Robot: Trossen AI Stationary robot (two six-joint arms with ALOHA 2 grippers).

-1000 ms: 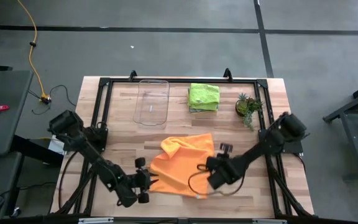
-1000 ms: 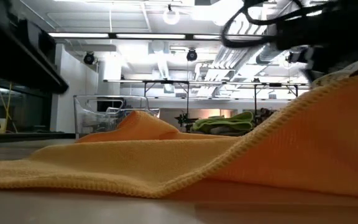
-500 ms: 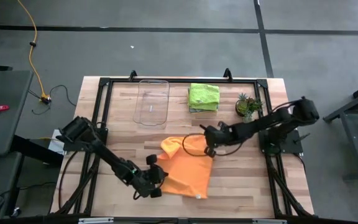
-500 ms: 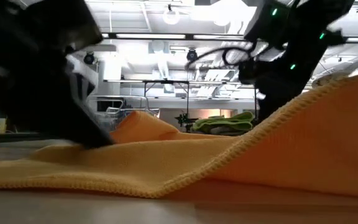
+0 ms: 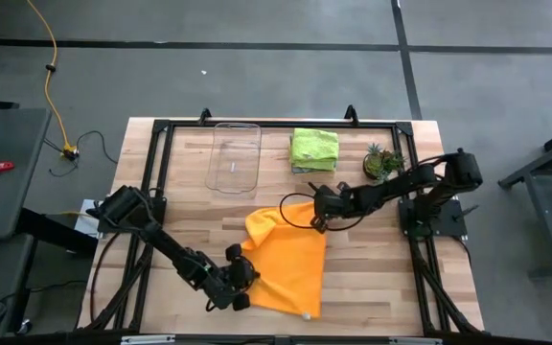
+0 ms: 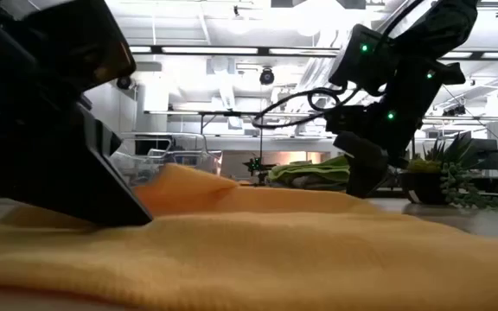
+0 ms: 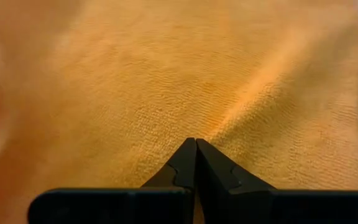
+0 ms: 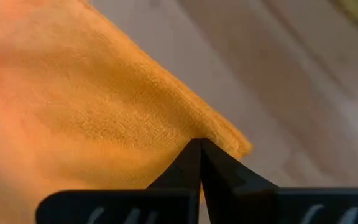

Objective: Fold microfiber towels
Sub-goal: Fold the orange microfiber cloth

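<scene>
The orange towel [image 5: 286,259] lies flat on the wooden table, with a rumpled hump at its far left corner [image 5: 262,222]. My left gripper [image 5: 241,278] is shut at the towel's near left edge. My right gripper [image 5: 316,215] is shut at the towel's far right corner. A lime green towel [image 5: 314,149] lies folded on the far part of the table. The other towels are out of view. My left gripper has its shut fingertips [image 7: 188,155] on the towel's near left part, coming in low from the table's left. A ridge of cloth [image 7: 253,87] runs away from the tips. The towel lies on the table. My right gripper has its shut fingertips [image 8: 194,155] on the towel's edge beside its far right corner [image 8: 238,144]. The fingers slant down from the table's right [image 6: 361,173]. One layer or several, I cannot tell. The corner lies low on the table.
A clear plastic tray [image 5: 234,156] stands at the far middle, left of the lime green towel. A small potted plant [image 5: 381,163] stands at the far right, close behind my right arm. Bare wood lies right of the orange towel.
My right gripper has gone from the towel's near right part toward the far edge, to the far right corner. The towel's raised right part has come down, and it lies flatter and narrower. My left gripper has gone right, onto the towel's near left edge.
</scene>
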